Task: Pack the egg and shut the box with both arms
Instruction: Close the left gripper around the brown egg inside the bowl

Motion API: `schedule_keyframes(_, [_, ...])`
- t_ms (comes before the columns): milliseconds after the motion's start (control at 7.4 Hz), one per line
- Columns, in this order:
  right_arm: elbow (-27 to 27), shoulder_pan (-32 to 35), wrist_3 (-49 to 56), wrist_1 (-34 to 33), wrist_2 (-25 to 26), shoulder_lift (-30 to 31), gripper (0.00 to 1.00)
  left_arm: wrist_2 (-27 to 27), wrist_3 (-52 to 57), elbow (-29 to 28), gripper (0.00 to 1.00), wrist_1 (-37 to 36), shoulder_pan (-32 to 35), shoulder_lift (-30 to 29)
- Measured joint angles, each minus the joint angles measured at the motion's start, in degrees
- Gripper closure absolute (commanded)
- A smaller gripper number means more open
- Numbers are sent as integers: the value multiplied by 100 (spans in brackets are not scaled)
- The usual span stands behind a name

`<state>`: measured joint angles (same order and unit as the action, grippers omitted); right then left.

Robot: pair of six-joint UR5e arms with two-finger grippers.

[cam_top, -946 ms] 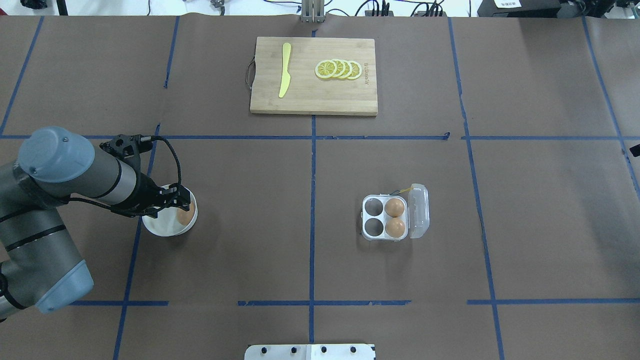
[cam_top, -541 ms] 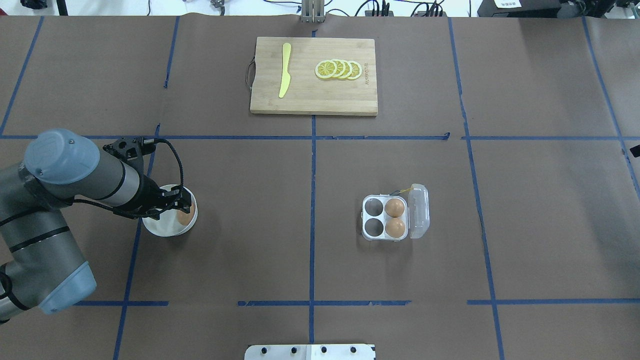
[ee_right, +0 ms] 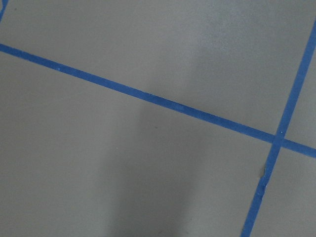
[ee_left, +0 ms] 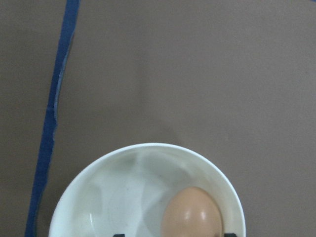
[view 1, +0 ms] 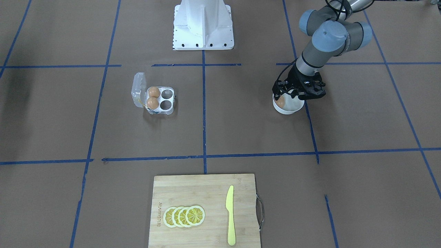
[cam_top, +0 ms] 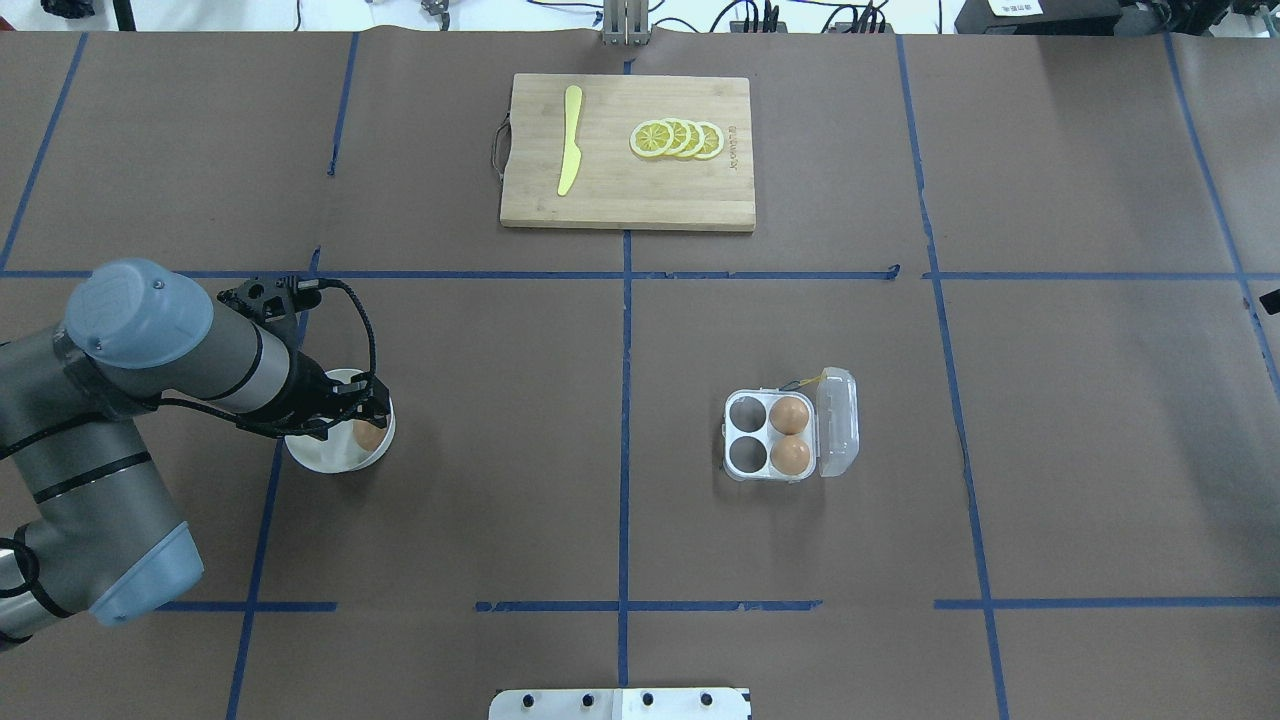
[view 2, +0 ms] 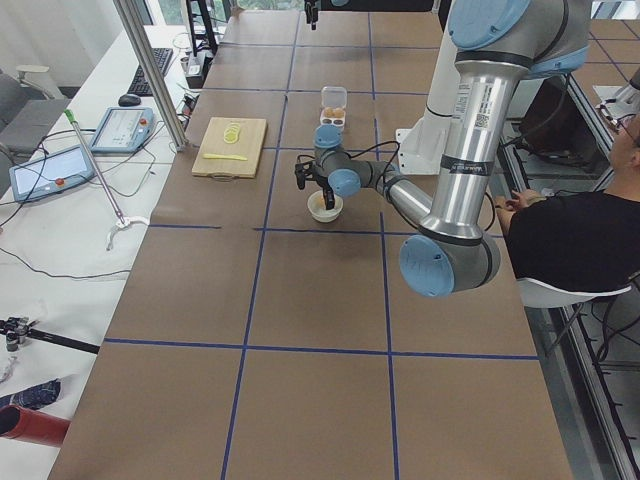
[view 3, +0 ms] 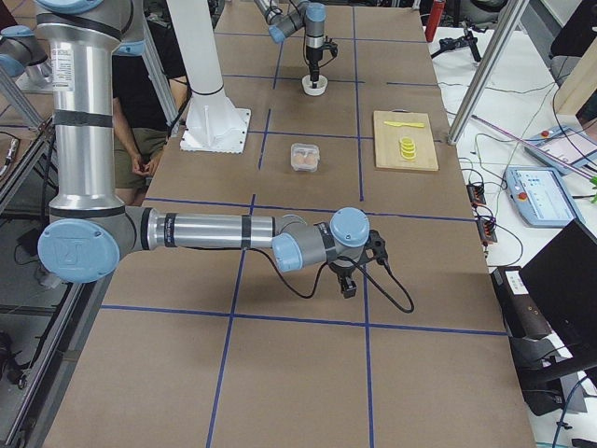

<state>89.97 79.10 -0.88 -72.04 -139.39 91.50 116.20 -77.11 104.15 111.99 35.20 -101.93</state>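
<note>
Jaws: left gripper [cam_top: 368, 415] parted astride egg [ee_left: 191, 213]; right gripper [view 3: 347, 285], cannot tell
Egg: smooth, orange-brown, oval; in round white bowl [cam_top: 318, 458]
Box [cam_top: 768, 434]: clear plastic; lid [cam_top: 838, 422] open

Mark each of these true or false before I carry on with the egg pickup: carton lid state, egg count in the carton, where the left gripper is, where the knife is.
1. The egg carton has its lid open. True.
2. Three eggs sit in the carton. False: it holds two eggs, in the cells next to the lid, and the other two cells are empty.
3. The left gripper is over the white bowl, which holds one egg. True.
4. The knife lies on the bare table beside the board. False: the yellow knife lies on the wooden cutting board, apart from the lemon slices.
</note>
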Motion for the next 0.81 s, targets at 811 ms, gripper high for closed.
schedule_keyframes(811, [-17, -9, 4, -3, 0, 0, 0, -7, 13, -172, 41, 10, -127, -50])
